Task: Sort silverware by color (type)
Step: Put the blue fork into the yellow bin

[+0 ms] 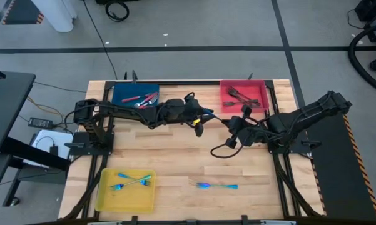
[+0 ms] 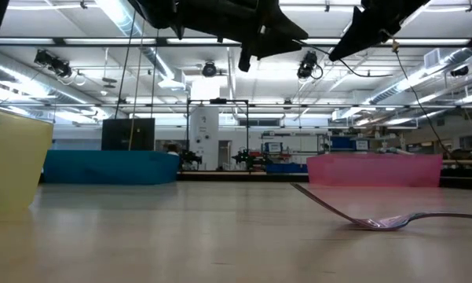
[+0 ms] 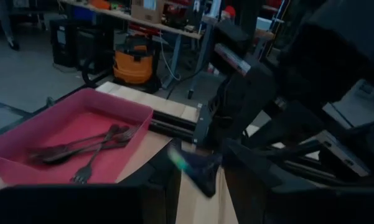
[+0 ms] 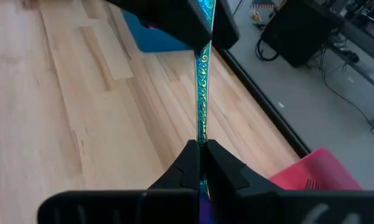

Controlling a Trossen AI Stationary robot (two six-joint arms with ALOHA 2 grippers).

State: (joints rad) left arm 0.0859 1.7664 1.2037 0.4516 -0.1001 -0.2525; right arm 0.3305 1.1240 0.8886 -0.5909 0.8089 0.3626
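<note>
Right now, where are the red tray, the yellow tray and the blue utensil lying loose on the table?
red tray point(image 1: 261, 85): high view, bare floor by its right wall.
yellow tray point(image 1: 126, 200): high view, bare floor.
blue utensil point(image 1: 216, 185): high view, middle of its handle.

I see a pale wood table point(image 1: 175, 159) with a smooth, faintly glossy plank surface. The trays look like matt plastic: red tray point(image 1: 258, 91), blue tray point(image 1: 122, 92), yellow tray point(image 1: 106, 200). The blue-cyan utensil point(image 4: 202, 93) is shiny, engraved metal.
</note>
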